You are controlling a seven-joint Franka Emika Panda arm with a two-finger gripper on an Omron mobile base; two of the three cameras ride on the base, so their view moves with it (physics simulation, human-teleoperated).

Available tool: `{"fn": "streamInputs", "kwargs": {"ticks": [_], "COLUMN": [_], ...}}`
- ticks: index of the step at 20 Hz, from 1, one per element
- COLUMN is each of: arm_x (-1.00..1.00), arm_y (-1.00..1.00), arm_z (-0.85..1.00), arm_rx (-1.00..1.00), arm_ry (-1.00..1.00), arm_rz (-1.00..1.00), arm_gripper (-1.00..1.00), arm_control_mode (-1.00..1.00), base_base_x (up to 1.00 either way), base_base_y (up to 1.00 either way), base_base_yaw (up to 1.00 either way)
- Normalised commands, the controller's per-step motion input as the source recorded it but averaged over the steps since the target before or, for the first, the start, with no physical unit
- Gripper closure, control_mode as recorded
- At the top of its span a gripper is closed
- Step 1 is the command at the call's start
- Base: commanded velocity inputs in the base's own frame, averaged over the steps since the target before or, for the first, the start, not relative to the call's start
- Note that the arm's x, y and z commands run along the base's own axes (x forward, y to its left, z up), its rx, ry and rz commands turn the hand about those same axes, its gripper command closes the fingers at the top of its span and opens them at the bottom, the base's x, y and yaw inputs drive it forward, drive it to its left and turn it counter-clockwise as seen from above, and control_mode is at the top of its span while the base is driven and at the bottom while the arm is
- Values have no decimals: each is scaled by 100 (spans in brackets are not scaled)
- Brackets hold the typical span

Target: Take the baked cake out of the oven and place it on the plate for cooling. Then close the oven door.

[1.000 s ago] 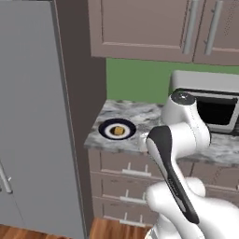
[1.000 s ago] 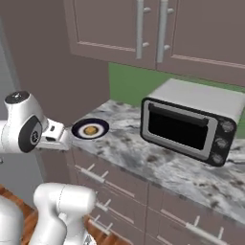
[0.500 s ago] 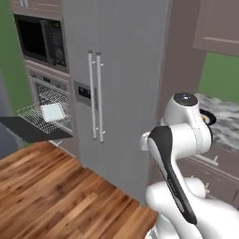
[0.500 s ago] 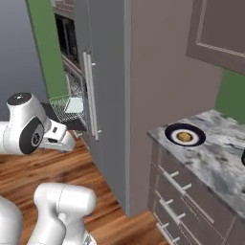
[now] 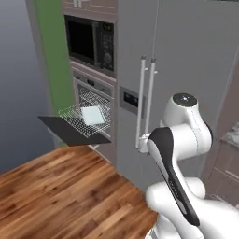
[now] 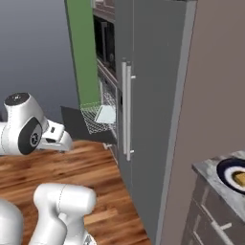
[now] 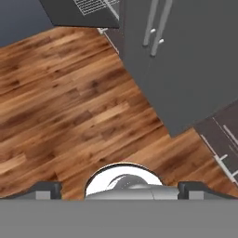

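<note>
1. I am looking over a wooden floor (image 5: 56, 186) toward a grey fridge (image 5: 186, 56).
2. At the left, the oven (image 5: 93, 100) is standing with the oven door (image 5: 70, 130) hanging flat open, a pale tray (image 5: 92, 114) lying on its rack.
3. My gripper (image 7: 119, 188) is hovering spread wide, holding nothing.
4. At the far right, the cake (image 6: 240, 178) is sitting on the plate (image 6: 227, 171) on the counter.

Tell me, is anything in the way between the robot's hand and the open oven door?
Nothing visible is. In the hand view, bare wood floor lies between the open gripper and the oven door, which hangs flat and open. The grey fridge stands off to one side, not between them.
</note>
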Motion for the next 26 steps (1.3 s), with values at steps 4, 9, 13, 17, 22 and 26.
{"fn": "streamInputs", "kwargs": {"ticks": [4, 9, 13, 17, 22, 26], "arm_x": [0, 0, 0, 0, 0, 0], "arm_y": [0, 0, 0, 0, 0, 0], "arm_z": [0, 0, 0, 0, 0, 0], "arm_rx": [0, 0, 0, 0, 0, 0], "arm_ry": [0, 0, 0, 0, 0, 0], "arm_rz": [0, 0, 0, 0, 0, 0], "arm_gripper": [-100, -100, -100, -100, -100, -100], "arm_control_mode": [100, 100, 100, 100, 100, 100], "base_base_x": [69, 83, 87, 69, 59, 74], "base_base_y": [70, 42, 45, 29, 0, 0], "base_base_yaw": [19, 15, 13, 11, 7, 4]}}
